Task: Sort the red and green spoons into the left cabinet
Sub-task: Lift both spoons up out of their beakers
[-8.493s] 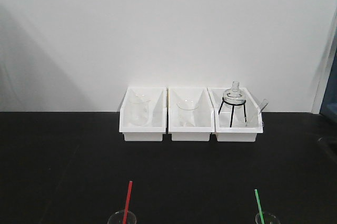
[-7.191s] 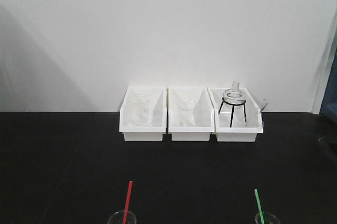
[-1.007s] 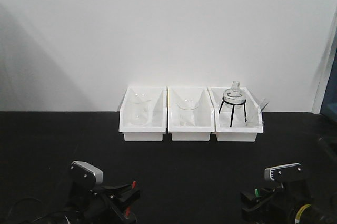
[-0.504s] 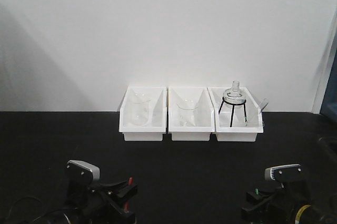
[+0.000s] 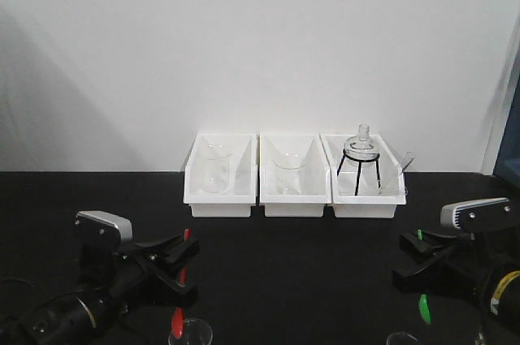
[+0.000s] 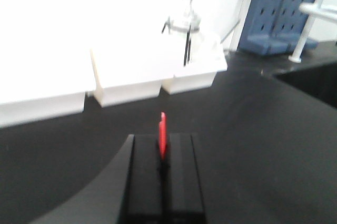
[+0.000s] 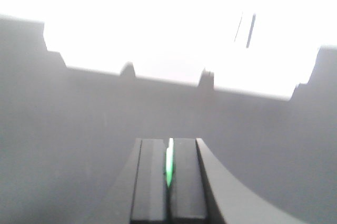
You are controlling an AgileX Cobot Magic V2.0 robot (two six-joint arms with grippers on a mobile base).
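The left gripper (image 5: 180, 257) is clenched on the thin bright red plastic spoon (image 6: 162, 132), whose handle stands upright between the closed black jaws; its small oval bowl hangs just above the mouth of a small clear glass beaker (image 5: 191, 334) at the near edge of the black table top (image 5: 284, 264). The right gripper (image 5: 416, 257) is likewise clamped on the thin bright green plastic spoon (image 7: 169, 165), with the bowl hanging below the jaws and near a second clear glass beaker (image 5: 402, 338) on the near right. Three white plastic bins (image 5: 219, 203) with glassware sit in a row at the far side against the wall, well apart from both arms.

The pick-up looks done for both spoons, so the step in hand is judged to be the carry; neither spoon is stowed yet. The pale grey left cabinet shows in none of these views. The next move likely calls for turning both arms or the base leftward while keeping the grips firm and the hanging spoon bowls clear of the beaker rims; the thin handles could slip or swing if the jaws loosen.
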